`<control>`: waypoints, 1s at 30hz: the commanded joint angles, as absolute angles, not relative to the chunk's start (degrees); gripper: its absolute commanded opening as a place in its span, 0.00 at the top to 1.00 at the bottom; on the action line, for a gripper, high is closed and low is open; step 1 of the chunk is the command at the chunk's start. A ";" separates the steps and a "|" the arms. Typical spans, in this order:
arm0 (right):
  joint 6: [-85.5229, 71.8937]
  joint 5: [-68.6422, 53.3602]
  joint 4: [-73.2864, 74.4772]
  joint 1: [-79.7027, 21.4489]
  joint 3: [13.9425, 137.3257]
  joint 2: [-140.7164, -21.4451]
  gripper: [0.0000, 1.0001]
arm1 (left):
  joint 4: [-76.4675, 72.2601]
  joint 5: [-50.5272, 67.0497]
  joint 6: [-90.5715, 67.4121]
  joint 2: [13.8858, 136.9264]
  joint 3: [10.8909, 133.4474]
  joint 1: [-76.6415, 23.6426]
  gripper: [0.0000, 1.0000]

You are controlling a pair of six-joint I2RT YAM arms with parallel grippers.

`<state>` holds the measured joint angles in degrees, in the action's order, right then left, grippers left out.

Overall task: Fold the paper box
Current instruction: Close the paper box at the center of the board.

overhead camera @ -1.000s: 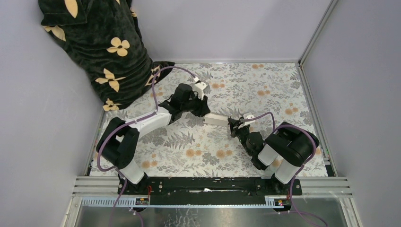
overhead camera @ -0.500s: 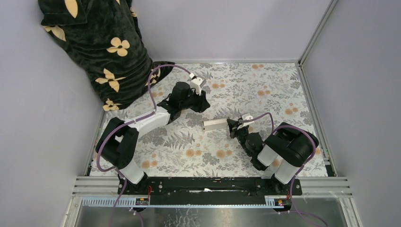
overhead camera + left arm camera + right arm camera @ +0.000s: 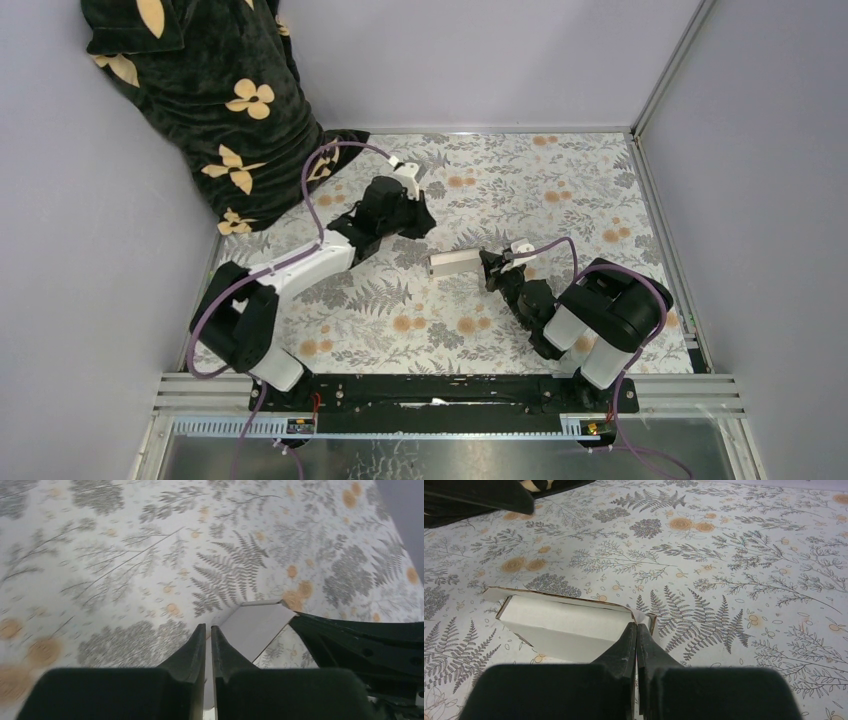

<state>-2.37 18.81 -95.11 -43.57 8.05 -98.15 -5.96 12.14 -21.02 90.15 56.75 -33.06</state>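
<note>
1. Floral-print table [image 3: 560, 190] with grey ferns and orange blooms, closed in by pale panels on three sides.
2. Dark fabric with yellow flowers [image 3: 215, 110], heaped in the far-left corner and spilling over the table's edge.
3. Left arm [image 3: 300, 265], stretched from the near-left base toward the middle of the table, with a purple cable [image 3: 310, 185] looping above it.
4. Right arm [image 3: 600, 315], folded low at the near right and reaching leftward.
5. Paper box [image 3: 455, 262], white and partly folded, near the table's centre between the two grippers. From the right wrist [image 3: 564, 622], a shallow oblong shape with brown-edged card and one flap jutting at its far-left end. Fully resting on the cloth or slightly raised: cannot tell.
6. Right gripper [image 3: 487, 262] [image 3: 636, 625], jaws pressed together on the box's right end, thin card pinched between them.
7. Left gripper [image 3: 428, 215] [image 3: 208, 627], jaws drawn to a bare slit with nothing gripped, apart from the box, tips aimed toward its white panel [image 3: 255, 625].
</note>
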 commanded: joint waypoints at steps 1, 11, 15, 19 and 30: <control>-0.91 20.24 -90.16 -44.12 6.98 -100.38 1.00 | 4.87 -1.53 -24.07 83.89 58.06 -33.09 0.89; -1.84 20.74 -85.81 -44.13 8.08 -98.01 1.00 | 17.38 -6.38 -26.89 81.18 58.01 -36.92 0.73; -2.29 21.09 -83.00 -44.26 8.88 -96.40 1.00 | 18.06 -7.41 -28.07 79.67 56.28 -40.29 0.73; -2.68 21.52 -81.25 -44.43 9.57 -95.63 1.00 | 19.09 -8.79 -27.92 79.67 56.75 -43.27 0.72; -2.98 21.85 -81.61 -44.52 9.18 -95.36 1.00 | 16.67 -14.91 -20.21 80.90 54.88 -45.35 0.67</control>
